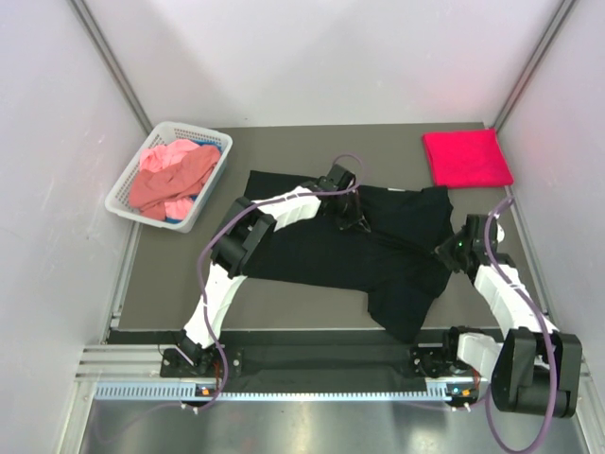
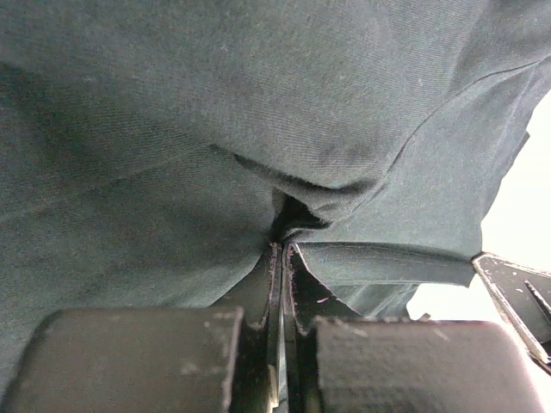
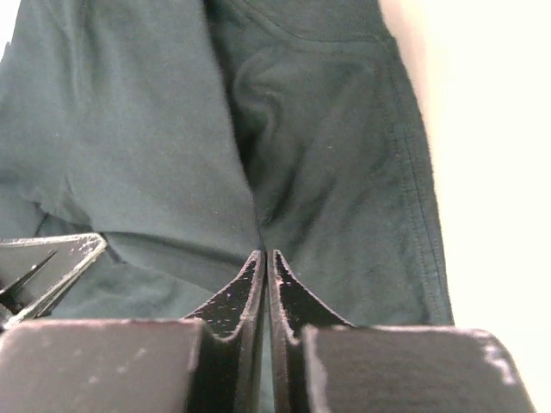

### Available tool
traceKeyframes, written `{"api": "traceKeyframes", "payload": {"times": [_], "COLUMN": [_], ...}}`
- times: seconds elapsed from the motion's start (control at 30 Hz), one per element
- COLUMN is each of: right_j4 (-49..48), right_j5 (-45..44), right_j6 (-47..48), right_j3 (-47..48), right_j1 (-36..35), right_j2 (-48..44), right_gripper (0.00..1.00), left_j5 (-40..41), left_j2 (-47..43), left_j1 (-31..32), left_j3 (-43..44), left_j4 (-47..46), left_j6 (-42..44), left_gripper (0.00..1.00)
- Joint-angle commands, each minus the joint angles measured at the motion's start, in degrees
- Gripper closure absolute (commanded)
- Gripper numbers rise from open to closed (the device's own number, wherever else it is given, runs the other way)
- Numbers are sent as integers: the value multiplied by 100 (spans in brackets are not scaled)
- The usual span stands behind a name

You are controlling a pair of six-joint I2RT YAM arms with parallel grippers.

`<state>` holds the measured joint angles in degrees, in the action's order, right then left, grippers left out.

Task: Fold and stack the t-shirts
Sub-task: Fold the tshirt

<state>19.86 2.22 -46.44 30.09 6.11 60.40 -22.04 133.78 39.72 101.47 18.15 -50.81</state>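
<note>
A black t-shirt [image 1: 312, 251] lies spread across the middle of the table, with one part hanging toward the front edge. My left gripper [image 1: 357, 219] is shut on a pinch of its cloth near the upper middle; the left wrist view shows the fabric [image 2: 215, 129] bunched at the closed gripper [image 2: 281, 248]. My right gripper [image 1: 441, 251] is shut on the same shirt near its right side, where the cloth [image 3: 327, 172] meets the closed gripper [image 3: 265, 255]. A taut ridge of cloth runs between the two grippers. A folded crimson red t-shirt [image 1: 466, 158] lies at the back right.
A white lattice basket [image 1: 128, 184] stands at the back left, holding crumpled salmon pink shirts [image 1: 175, 175] with a bit of blue cloth [image 1: 172, 219] beneath. White walls close in the table on three sides. The arm bases sit on the rail at the front edge.
</note>
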Motion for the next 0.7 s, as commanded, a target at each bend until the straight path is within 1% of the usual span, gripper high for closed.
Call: {"api": "traceKeyframes", "payload": {"times": [0.0,0.03,0.07,0.13,0.17,0.23,0.27,0.3,0.37,0.43,0.47,0.53,0.57,0.6,0.63,0.67], "right_j4": [-560,-588,-588,-352,-342,-421,-552,-649,-894,-1062,-1376,-1581,-1808,-1897,-1941,-1942], "right_j5": [-371,-328,-319,-345,-301,268,549,1108,1481,1737,1843,2001,2097,2299,2370,2423], "right_j6": [-305,-253,18,397,816,1257,1686,1882,2207,2270,2279,2270,2279,2279,2279,2271], "right_j3": [-205,-170,39,400,723,1033,1261,1376,1709,1904,2000,2141,2298,2387,2492,2693], "right_j1": [-40,-31,-31,30,66,364,478,670,804,927,971,1085,1155,1190,1217,1243], "right_j2": [-64,23,251,628,744,999,1226,1333,1692,1930,2140,2378,2649,2818,3150,3284], "right_gripper": [96,87,83,73,71,65,64,63,60,57,57,56,56,56,57,58], "left_j5": [253,218,157,130,95,25,-36,-63,-81,-125,-134,-160,-116,-20,-2,42], "left_j2": [-80,-88,-97,-211,-272,-509,-597,-772,-897,-924,-906,-801,-757,-687,-643,-599], "left_j1": [-88,-88,-88,-96,-123,-184,-280,-351,-604,-807,-1052,-1308,-1544,-1651,-1844,-1941], "left_j3": [119,110,84,57,48,5,-22,-57,-66,47,92,189,206,241,259,268], "left_j4": [118,118,110,171,241,259,215,180,136,101,136,145,153,154,162,154], "left_j6": [203,203,211,264,325,387,422,449,545,650,738,835,957,1019,1151,1204], "left_gripper": [99,96,91,86,84,80,79,77,76,75,75,75,75,75,75,75]}}
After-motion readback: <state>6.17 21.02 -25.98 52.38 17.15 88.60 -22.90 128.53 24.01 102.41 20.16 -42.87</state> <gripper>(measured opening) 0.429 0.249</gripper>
